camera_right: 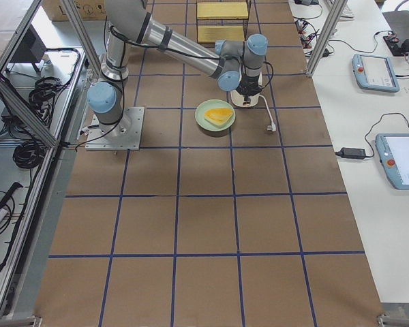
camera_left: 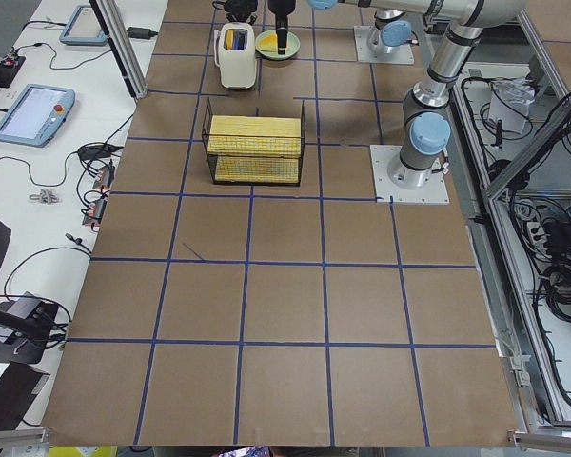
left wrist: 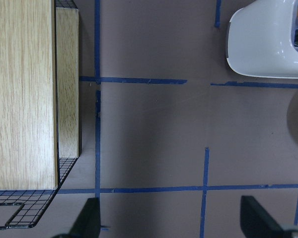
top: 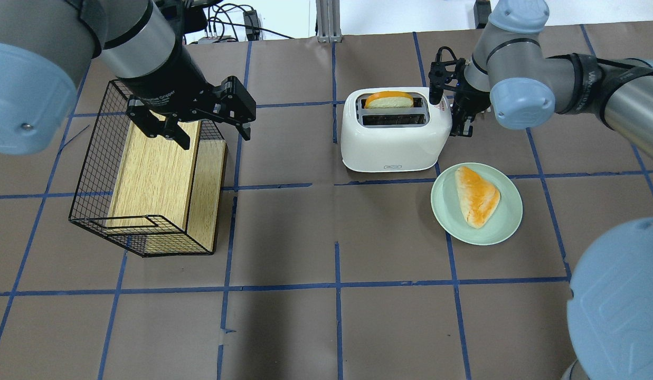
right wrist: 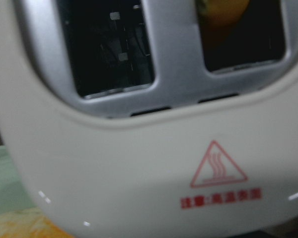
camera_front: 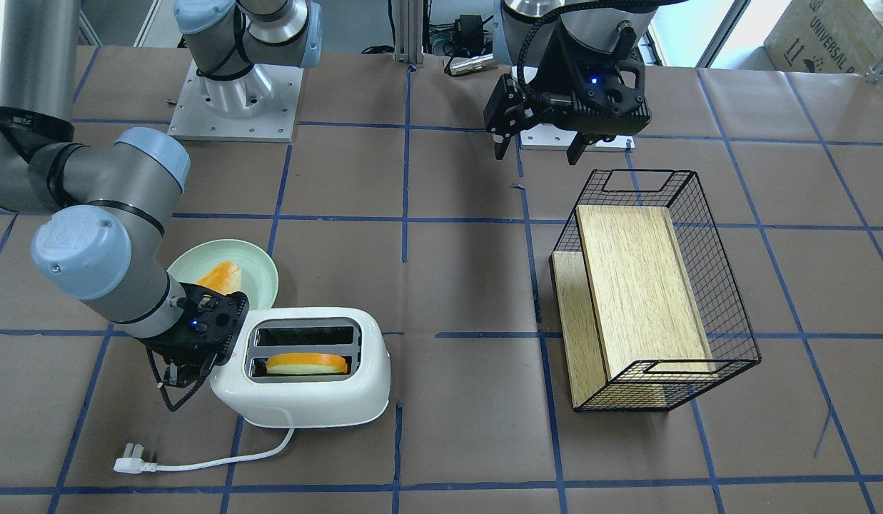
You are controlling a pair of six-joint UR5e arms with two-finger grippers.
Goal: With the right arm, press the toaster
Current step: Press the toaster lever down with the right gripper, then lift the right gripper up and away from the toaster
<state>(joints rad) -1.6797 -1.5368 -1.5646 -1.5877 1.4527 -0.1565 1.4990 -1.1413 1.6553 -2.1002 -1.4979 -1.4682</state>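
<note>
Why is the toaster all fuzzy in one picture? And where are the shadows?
Right wrist view: the toaster fills the frame from very close, so it looks soft and its red sticker text is smeared. Left wrist view: a dark shadow band runs down the table. Overhead view: the basket casts a shadow beside it.

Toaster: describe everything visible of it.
The toaster is glossy white and rounded, with two slots set in silver. It stands upright on the brown table. The slot farther from the robot holds a bread slice; the other is empty. A red warning sticker marks the end by the right gripper; contact there is unclear. Its white cord and plug trail on the table.
</note>
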